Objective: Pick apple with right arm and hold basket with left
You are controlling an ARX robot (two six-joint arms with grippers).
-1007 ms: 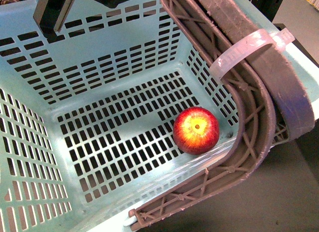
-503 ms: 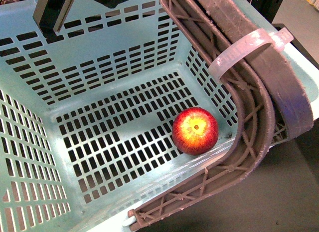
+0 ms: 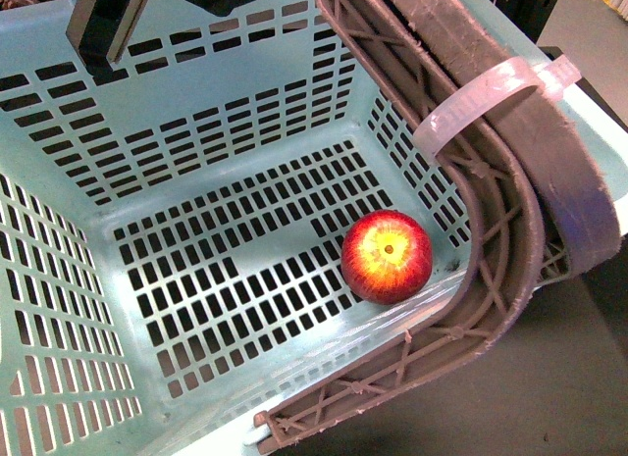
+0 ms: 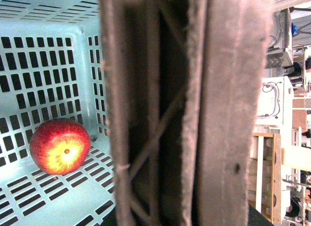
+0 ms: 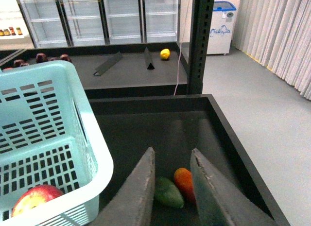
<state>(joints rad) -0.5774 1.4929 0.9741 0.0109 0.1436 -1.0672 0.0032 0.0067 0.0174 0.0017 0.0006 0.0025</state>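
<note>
From the front view, the apple (image 3: 387,257) lies on the slotted floor of the basket (image 3: 59,309), against the near wall just beside the ribbed handle (image 3: 500,230) with its zip tie (image 3: 471,98). On the left wrist view the handle fills the frame at close range. The left pincer's fingers do not show, so I cannot tell whether it grips. On the right wrist view the right pincer (image 5: 172,150) is spread wide and empty outside the basket, over a dark bin (image 5: 228,138) holding a mango (image 5: 183,182) and a green fruit (image 5: 167,193). My worry is that it takes the wrong fruit from that line. The apple's corner spot could also make a finger catch the wall or handle.
</note>
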